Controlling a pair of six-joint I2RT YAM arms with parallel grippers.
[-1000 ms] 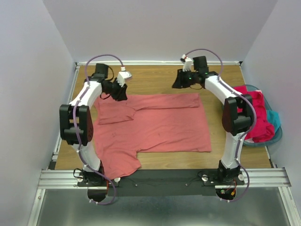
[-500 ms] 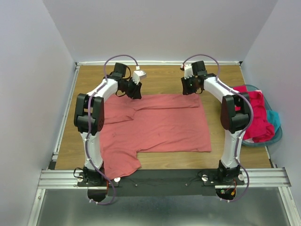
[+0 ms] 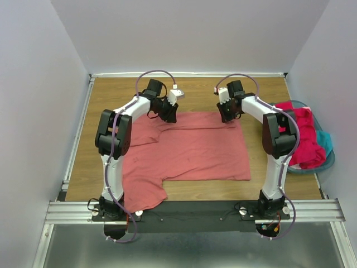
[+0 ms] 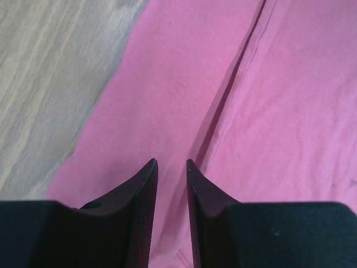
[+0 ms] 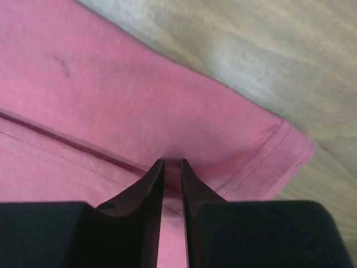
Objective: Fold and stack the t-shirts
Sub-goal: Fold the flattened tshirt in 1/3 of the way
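A large salmon-pink t-shirt (image 3: pixel 189 148) lies spread on the wooden table, its far part folded over so that a fold edge runs across it. My left gripper (image 3: pixel 170 114) is down near the middle of the shirt's far edge. In the left wrist view its fingers (image 4: pixel 172 162) stand a little apart over the pink cloth (image 4: pixel 184 72), with the fold edge leading between them and no pucker. My right gripper (image 3: pixel 227 115) is at the shirt's far right corner. In the right wrist view it (image 5: pixel 172 162) is nearly closed, with a pinch of cloth (image 5: pixel 111 95) bunched between its tips.
A round teal basket (image 3: pixel 330 161) at the right edge holds a magenta-red t-shirt (image 3: pixel 304 139) and a teal one (image 3: pixel 324 139). Bare wood (image 3: pixel 195 92) lies beyond the shirt, then the back wall. A sleeve (image 3: pixel 142 192) hangs toward the near rail.
Both grippers came down onto the shirt's far edge, the left one moving well to the right. The right gripper's jaws narrowed onto the cloth.
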